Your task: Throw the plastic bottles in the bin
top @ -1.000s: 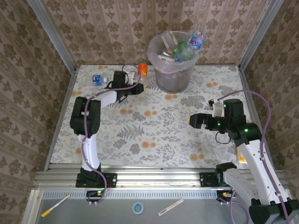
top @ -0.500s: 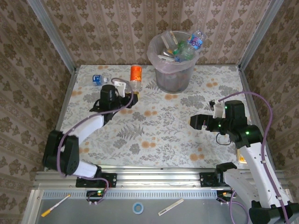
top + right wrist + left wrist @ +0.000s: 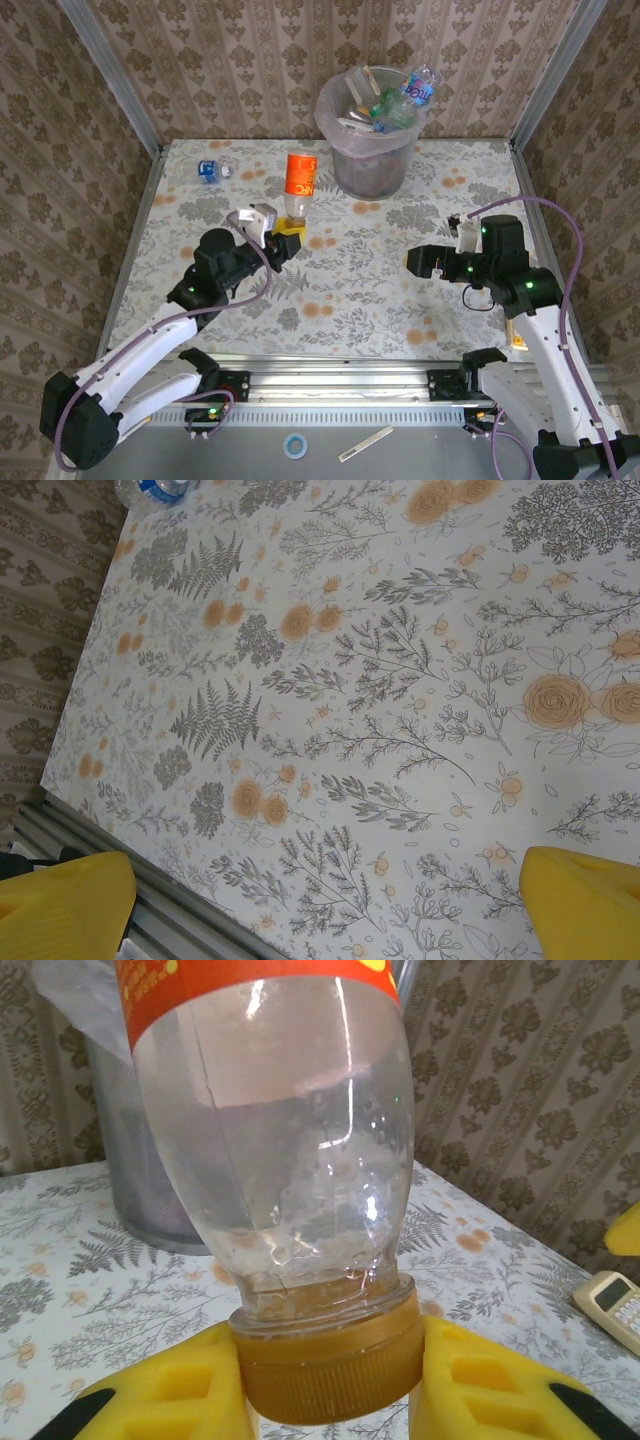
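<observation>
A clear plastic bottle with an orange label (image 3: 300,183) is pinched by its amber cap (image 3: 325,1362) between the yellow pads (image 3: 165,1400) of the left gripper (image 3: 287,236). The jaws are closed tight on either side of the cap. The bottle's body rises away from the fingers, base pointing toward the far wall. In the left wrist view the bottle looks empty, with only a film of moisture inside. From above it sits just left of the bin (image 3: 367,172) and a little nearer the arms, not over the rim. The round grey bin, lined with a pale pinkish bag, stands at the far edge of the table (image 3: 380,300) and already holds a heap of bottles (image 3: 388,103), one blue-labelled neck leaning out over its right rim. Another bottle with a blue label (image 3: 209,170) lies on its side at the far left of the flowered cloth, well apart from the bin. The right gripper (image 3: 418,260) hovers over the right half of the table with its jaws spread fully apart and nothing between them. A white keypad device (image 3: 613,1306) lies on the cloth at the right edge of the left wrist view.
</observation>
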Controlling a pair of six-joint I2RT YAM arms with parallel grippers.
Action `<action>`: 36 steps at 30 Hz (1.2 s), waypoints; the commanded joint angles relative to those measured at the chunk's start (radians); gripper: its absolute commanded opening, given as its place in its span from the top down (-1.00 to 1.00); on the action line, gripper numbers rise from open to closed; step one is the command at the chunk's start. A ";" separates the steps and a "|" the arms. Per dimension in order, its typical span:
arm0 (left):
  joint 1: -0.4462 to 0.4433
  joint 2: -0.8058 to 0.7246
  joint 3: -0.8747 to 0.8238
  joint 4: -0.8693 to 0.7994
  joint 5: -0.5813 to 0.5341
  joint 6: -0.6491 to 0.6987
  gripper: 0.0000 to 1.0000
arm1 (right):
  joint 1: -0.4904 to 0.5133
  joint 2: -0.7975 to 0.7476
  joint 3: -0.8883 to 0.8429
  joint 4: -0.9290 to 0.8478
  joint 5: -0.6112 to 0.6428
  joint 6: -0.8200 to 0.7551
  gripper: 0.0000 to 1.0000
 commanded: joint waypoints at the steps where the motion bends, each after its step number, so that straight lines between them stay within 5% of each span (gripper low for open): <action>1: -0.023 0.000 -0.023 0.052 -0.029 0.027 0.53 | -0.003 -0.025 0.005 -0.002 0.008 0.000 -1.00; 27: -0.064 0.219 0.161 0.109 0.018 0.052 0.52 | -0.002 -0.053 -0.006 -0.015 0.014 -0.016 -1.00; 30: -0.026 0.355 0.358 0.060 0.111 0.064 0.51 | -0.002 -0.053 -0.001 -0.015 0.014 -0.017 -1.00; 33: 0.018 0.603 0.744 -0.096 0.236 0.110 0.38 | -0.002 -0.049 0.004 -0.014 0.015 -0.016 -1.00; 35: 0.051 0.834 1.103 -0.293 0.303 0.125 0.15 | -0.002 -0.050 0.005 -0.019 0.017 -0.017 -1.00; 36: 0.068 0.934 1.260 -0.387 0.313 0.114 -0.13 | -0.003 -0.052 0.004 -0.021 0.023 -0.016 -1.00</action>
